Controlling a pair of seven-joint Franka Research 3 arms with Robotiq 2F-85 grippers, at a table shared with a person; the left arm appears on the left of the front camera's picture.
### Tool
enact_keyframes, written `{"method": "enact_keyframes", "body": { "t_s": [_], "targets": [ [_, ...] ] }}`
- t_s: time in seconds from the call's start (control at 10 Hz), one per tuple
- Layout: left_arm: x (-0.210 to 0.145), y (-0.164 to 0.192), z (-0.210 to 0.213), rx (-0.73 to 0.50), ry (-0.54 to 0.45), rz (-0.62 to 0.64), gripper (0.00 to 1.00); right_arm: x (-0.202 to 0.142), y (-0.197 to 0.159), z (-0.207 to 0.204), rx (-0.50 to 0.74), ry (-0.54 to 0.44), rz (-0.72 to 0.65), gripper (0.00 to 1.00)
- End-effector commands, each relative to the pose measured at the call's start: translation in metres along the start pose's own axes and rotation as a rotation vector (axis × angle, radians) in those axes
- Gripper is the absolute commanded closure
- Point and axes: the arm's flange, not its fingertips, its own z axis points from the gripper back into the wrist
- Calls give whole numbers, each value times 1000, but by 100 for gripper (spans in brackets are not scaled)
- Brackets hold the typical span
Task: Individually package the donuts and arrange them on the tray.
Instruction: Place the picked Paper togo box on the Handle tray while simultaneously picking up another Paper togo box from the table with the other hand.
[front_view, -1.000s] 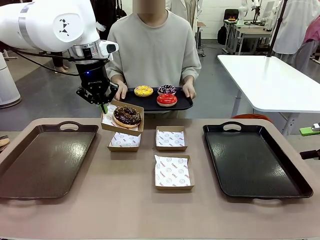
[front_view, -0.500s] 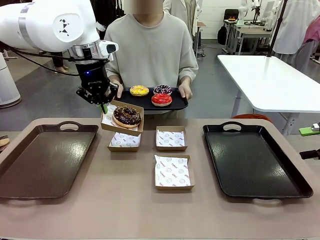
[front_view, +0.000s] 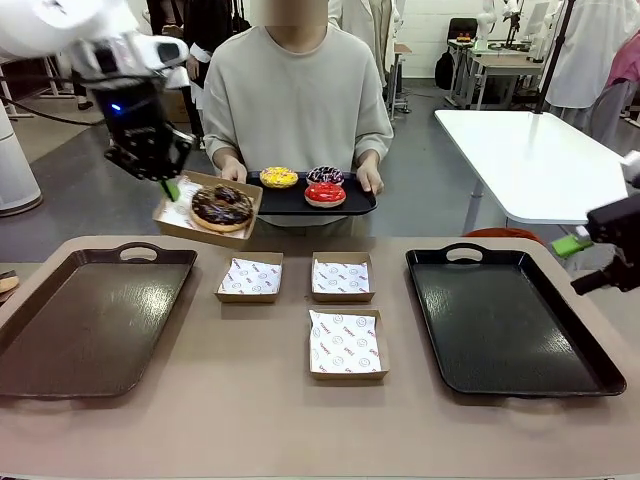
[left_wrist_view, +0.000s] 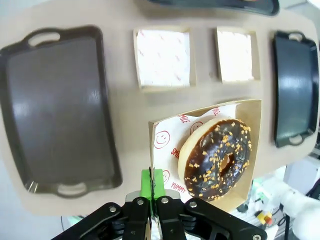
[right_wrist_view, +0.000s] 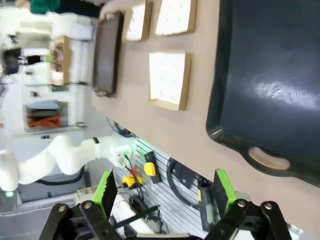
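Within the last second the left gripper (front_view: 170, 187), its pads pressed together on the paper-lined rim of a brown cardboard box (front_view: 178, 212), has swung that box away from the middle of the table (front_view: 250, 425) and leftward. It now hangs tilted in the air beyond the far right corner of the large brown handled tray (front_view: 90, 325). The chocolate ring donut with orange sprinkles (front_view: 222, 205) rides inside, so one donut looks packaged and probably bound for that tray. The right gripper (front_view: 578, 244) has come in at the table's right edge, jaws spread and empty, near the large black handled tray (front_view: 510, 320). The person has drawn the small black serving tray (front_view: 300, 207) slightly back; it carries the yellow-iced donut (front_view: 279, 177), the dark purple donut (front_view: 325, 175) and the glossy red donut (front_view: 325, 193), all unboxed. Three empty paper-lined boxes (front_view: 341, 277) wait in the middle. Nothing blocks the brown tray; the thin rim grip and the box's tilt are the risk.
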Motion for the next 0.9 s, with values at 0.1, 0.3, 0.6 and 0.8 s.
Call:
{"method": "enact_keyframes", "body": {
  "t_s": [0.1, 0.3, 0.6, 0.8],
  "targets": [
    [-42, 53, 5, -13, 54, 25, 99, 18, 58, -35, -225, 69, -18, 0],
    [-57, 85, -8, -4, 97, 27, 99, 27, 99, -78, -350, 115, 0, 0],
    [-74, 119, -37, 4, 127, 39, 99, 43, 123, -146, -497, 96, -6, 0],
    [-73, 132, -60, 43, 128, 30, 99, 49, 124, -182, -542, 73, -12, 0]
  ]
}}
